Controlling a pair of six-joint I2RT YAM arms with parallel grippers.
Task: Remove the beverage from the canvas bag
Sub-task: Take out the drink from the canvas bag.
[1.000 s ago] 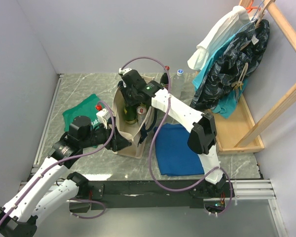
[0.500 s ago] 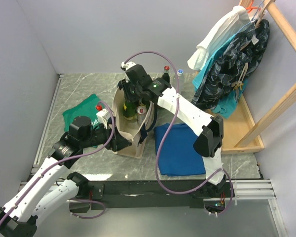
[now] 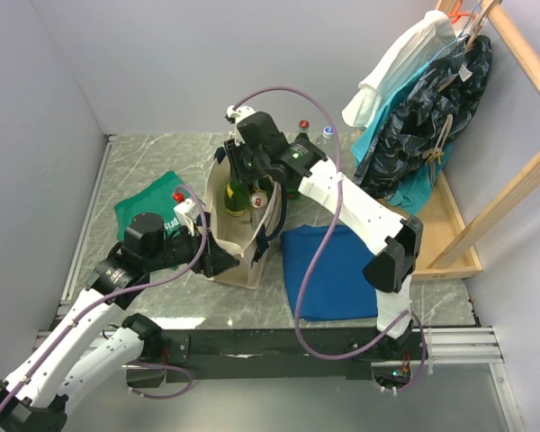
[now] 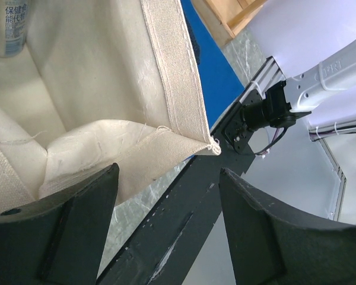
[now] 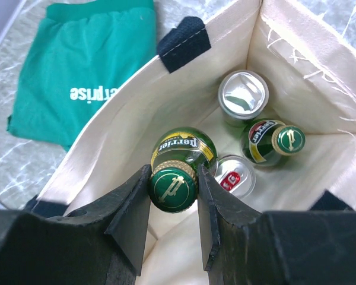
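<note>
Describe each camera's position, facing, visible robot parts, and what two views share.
Top external: above and behind, facing down on table, canvas bag, left arm, right arm.
Left wrist: at the bag's rim, facing inside; open left gripper shows.
Right wrist: above the bag, facing down; right gripper clamps green bottle.
Shared: both wrist views show the bag's interior.

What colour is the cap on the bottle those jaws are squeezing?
The bottle cap is green with gold markings; right wrist view.
</note>
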